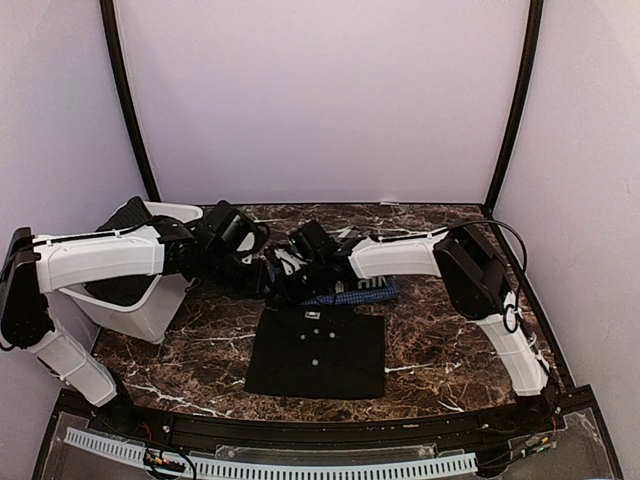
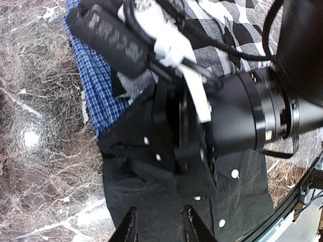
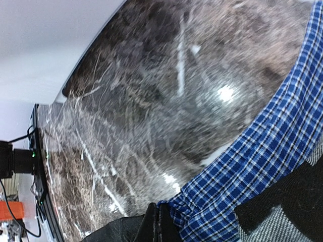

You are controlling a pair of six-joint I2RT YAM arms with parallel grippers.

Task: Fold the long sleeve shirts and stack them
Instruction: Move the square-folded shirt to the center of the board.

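A folded black long sleeve shirt (image 1: 316, 350) with white buttons lies at the table's middle. Behind it lies the black-and-white checked, blue-edged shirt (image 1: 362, 291). Both grippers meet at the black shirt's far edge. My left gripper (image 2: 159, 228) hovers open over the black cloth (image 2: 146, 201), with nothing between its fingers. My right gripper (image 3: 159, 227) is shut, its tips at the corner where the blue checked hem (image 3: 242, 166) meets the black cloth (image 3: 116, 233). Whether it pinches cloth I cannot tell. The right gripper's black body (image 2: 227, 116) fills the left wrist view.
A white plastic bin (image 1: 150, 305) with dark cloth in it stands at the left, under my left arm. Bare marble table (image 1: 450, 340) shows to the right of the shirts and at the near left. Black frame posts rise at both back corners.
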